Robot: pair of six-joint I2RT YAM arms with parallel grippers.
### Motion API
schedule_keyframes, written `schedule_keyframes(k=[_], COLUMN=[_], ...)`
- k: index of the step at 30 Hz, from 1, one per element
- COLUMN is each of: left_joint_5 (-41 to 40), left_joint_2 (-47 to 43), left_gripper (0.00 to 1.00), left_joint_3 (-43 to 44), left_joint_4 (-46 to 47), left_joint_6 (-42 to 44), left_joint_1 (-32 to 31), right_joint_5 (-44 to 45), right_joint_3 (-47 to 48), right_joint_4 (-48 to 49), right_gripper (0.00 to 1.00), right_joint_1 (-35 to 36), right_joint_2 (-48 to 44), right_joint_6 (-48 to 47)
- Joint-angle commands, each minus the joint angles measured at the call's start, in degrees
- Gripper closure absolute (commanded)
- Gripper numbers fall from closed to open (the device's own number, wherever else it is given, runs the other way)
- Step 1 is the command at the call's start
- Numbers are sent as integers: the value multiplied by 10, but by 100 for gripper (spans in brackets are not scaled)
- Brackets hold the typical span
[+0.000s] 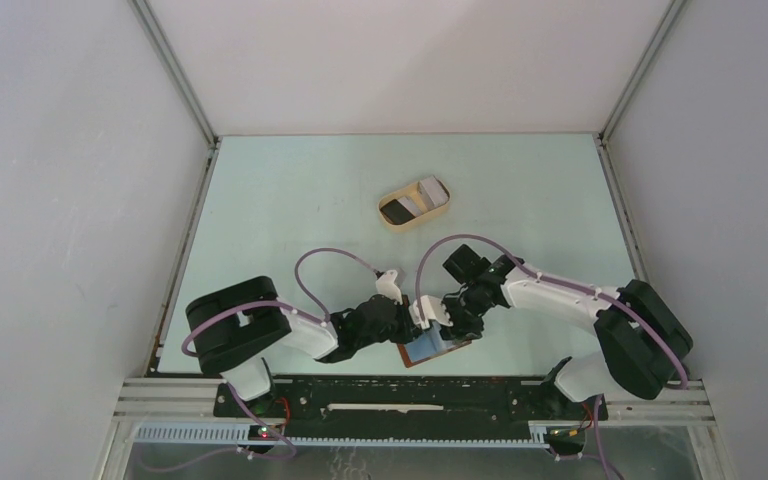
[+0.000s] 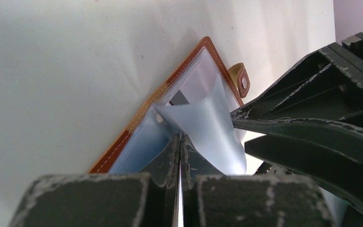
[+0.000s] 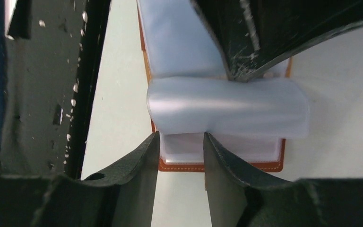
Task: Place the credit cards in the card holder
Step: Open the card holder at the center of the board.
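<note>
Plastic sleeve [image 2: 208,127] of the card holder [image 2: 118,150] sits pinched in left tool [image 2: 180,139].

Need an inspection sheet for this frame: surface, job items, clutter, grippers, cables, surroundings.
Surface: pale green table, matte.
Job's things: card holder lies open at the near edge between the arms, with its clear sleeves facing up. The credit cards, black and pale, lie in the beige tray farther back.
Clutter: nothing seen.
Grippers: left gripper is shut on a clear sleeve of the card holder, which bows up. Right gripper is open over the card holder's edge.
Cables: purple cables loop over both arms, away from the card holder.
Surroundings: white walls on three sides, metal rail at the near edge.
</note>
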Motion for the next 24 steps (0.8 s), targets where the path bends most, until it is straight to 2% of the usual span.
schedule_keyframes(k=[1,7,18,24], left_joint_5=[6,8,18,18], left_joint_2=[6,-7,-62,-92], left_gripper=[98,96,78,75], left_joint_3=[7,-6,-51,-68], left_joint_4=[0,9,13,1], left_joint_6=[-5,-13,-39,-45], left_joint_1=[5,8,23,30], right_joint_5=[-46,-59,-111,-139], right_joint_3=[37,62,122,150], right_joint_4=[12,1,-39,-63], right_gripper=[52,51,51,51], right_joint_1=[9,10,10,11], right_joint_2=[8,29,76,111], right_joint_6=[58,94,161,184])
